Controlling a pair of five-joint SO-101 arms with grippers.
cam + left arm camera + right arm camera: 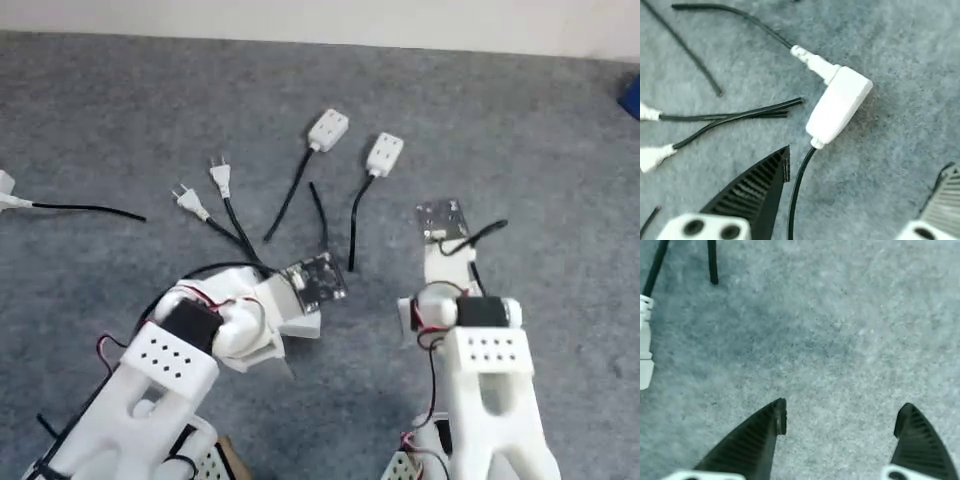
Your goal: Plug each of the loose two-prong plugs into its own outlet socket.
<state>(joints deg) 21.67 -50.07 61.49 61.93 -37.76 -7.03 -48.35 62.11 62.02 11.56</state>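
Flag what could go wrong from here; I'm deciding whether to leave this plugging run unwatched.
The two-prong plugs lie close together with their black cords running side by side, so lifting one may drag the other. The outlet sockets lie loose on the carpet; a pushed plug could slide one away unless the right hand steadies it.

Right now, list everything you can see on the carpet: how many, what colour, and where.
outlet sockets: three, white with black cords, two side by side at the far middle, one under the left gripper with a plug already in it.
two-prong plugs: two, white with black cords, loose, left of the sockets.
white fitting: one, on a black cord, left edge; kind unclear.
blue object: one, far right edge.
carpet: one, grey, under everything.
left gripper: one, black fingers, open, above a socket.
right gripper: one, black fingers, open, over bare carpet.
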